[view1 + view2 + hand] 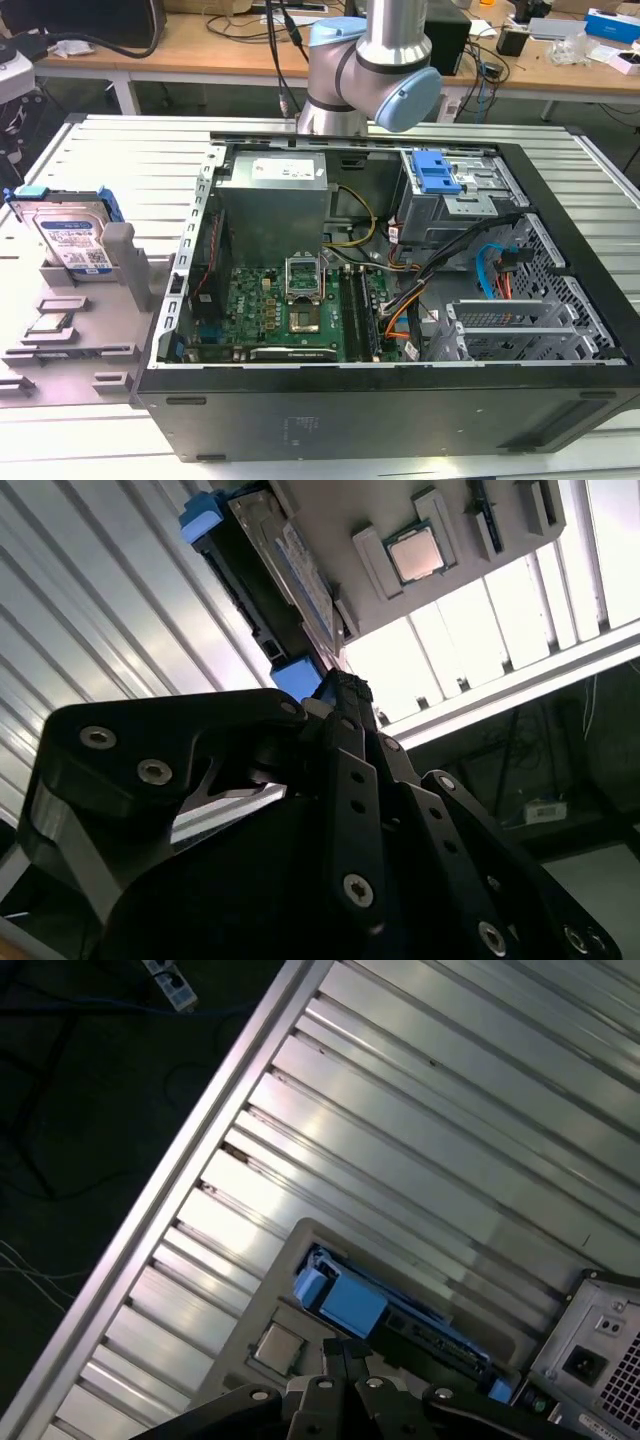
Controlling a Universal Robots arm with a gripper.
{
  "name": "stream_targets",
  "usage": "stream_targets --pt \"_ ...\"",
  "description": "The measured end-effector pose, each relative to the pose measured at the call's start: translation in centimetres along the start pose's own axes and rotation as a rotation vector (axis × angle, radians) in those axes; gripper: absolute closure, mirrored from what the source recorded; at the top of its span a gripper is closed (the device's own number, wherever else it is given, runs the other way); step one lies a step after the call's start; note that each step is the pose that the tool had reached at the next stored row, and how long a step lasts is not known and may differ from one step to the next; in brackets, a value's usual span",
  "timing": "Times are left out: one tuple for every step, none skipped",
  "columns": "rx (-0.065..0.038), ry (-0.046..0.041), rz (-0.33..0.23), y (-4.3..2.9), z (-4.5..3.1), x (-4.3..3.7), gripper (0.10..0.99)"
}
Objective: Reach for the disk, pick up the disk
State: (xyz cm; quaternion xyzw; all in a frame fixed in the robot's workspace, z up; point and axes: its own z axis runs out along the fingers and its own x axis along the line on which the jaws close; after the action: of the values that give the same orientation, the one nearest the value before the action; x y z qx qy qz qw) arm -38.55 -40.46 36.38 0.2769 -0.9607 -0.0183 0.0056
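Standing on its edge, the disk [72, 240] sits in a grey holder [122, 262] on the ribbed metal table [100, 140], at the exterior view's left, beside the open computer case [400, 400]. In the first wrist view the gripper [345, 1346] hangs over the disk, not touching it. Its fingers are pressed together and hold nothing.

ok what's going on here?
A robot arm is reaching for the disk. The disk stands on edge in a grey holder on the ribbed table, to the exterior view's left of the open computer case. In the first wrist view the gripper points at the disk but is apart from it. The disk is not picked up yet.
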Motion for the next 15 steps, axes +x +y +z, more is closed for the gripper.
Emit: stream_targets --pt "0.000 0.0002 -0.009 0.00 0.00 0.00 0.980" --pt "0.000 0.0007 -0.020 0.00 0.00 0.00 0.980" --pt "0.000 0.0010 -0.029 0.00 0.00 0.00 0.980" --pt "0.000 0.0013 -0.037 0.00 0.00 0.00 0.980" --pt "0.000 0.0017 -0.046 0.00 0.00 0.00 0.980" --pt "0.000 0.0020 -0.055 0.00 0.00 0.00 0.980" --pt "0.000 0.0023 -0.063 0.00 0.00 0.00 0.980" --pt "0.000 0.0029 -0.080 0.00 0.01 0.00 0.980" --pt "0.000 0.0036 -0.095 0.00 0.00 0.00 0.980" --pt "0.000 0.0040 -0.108 0.00 0.00 0.00 0.980" --pt "0.000 0.0043 -0.115 0.00 0.01 0.00 0.980" --pt "0.000 0.0049 -0.127 0.00 0.00 0.00 0.980" --pt "0.000 0.0056 -0.148 0.00 0.00 0.00 0.980" --pt "0.000 0.0060 -0.157 0.00 0.00 0.00 0.980" --pt "0.000 0.0063 -0.167 0.00 0.00 0.00 0.980"
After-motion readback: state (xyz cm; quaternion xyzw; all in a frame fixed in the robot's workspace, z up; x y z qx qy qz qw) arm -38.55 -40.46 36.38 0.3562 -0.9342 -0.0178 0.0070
